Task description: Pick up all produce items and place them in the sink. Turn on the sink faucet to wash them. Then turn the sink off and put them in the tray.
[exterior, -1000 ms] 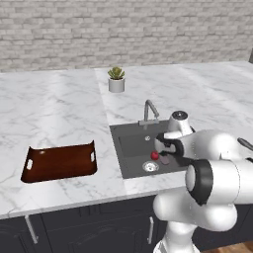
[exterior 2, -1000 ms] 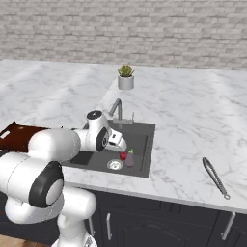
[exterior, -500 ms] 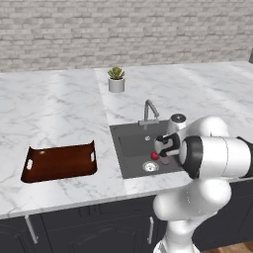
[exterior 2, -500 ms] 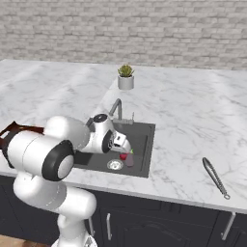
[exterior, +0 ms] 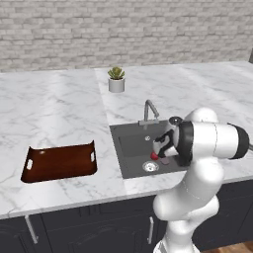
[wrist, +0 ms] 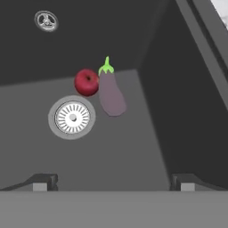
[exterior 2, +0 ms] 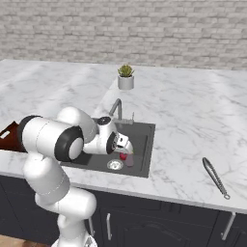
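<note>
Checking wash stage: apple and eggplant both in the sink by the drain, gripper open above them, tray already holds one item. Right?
One error: the tray holds nothing, as the left base view shows. The rest stands: hand view shows apple and eggplant in the sink by the drain, open gripper above.

Succulent (exterior: 116, 73) in a white pot (exterior: 116, 85) on the marble counter (exterior: 59, 108), beyond the tool, near the brick wall (exterior: 123, 29). Metal tongs (exterior 2: 215, 177) lie on the counter, well apart to the tool's right. Dark cabinets (exterior 2: 159, 224) below.
</note>
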